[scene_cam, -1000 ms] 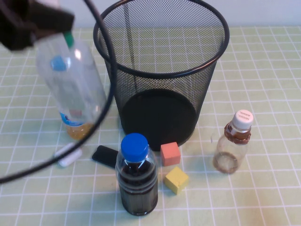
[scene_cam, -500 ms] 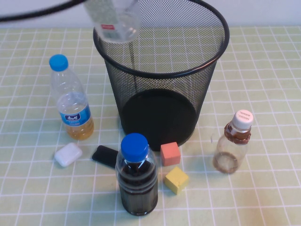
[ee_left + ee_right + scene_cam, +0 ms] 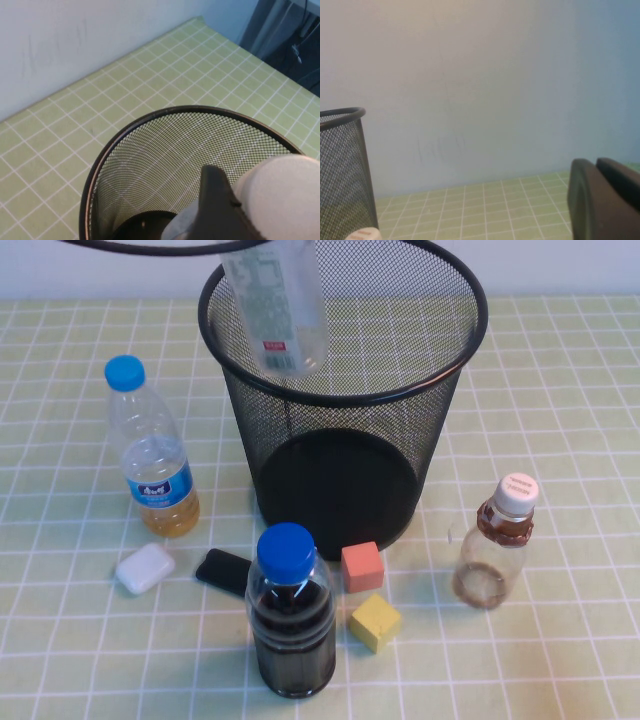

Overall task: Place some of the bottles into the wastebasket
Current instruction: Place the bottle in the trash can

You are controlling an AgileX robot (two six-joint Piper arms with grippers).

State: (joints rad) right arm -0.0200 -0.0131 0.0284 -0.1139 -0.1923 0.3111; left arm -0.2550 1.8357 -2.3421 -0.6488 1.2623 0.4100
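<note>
The clear bottle with the white-and-green label hangs upright over the mouth of the black wire-mesh wastebasket, at its left rim. My left gripper is shut on this bottle by its neck, above the wastebasket; the gripper is out of the high view. The smaller rounded bottle with the brown neck band stands on the table to the right of the wastebasket. My right gripper is shut and empty, held above the table to the right of the wastebasket.
A tall blue-capped bottle with a blue label stands left of the wastebasket. A dark blue-capped bottle stands in front. A red cube, a yellow cube, a white case and a black object lie nearby.
The left arm has carried the labelled bottle from the left side to over the wastebasket, and it now hangs over the mouth. The other objects have not moved.
</note>
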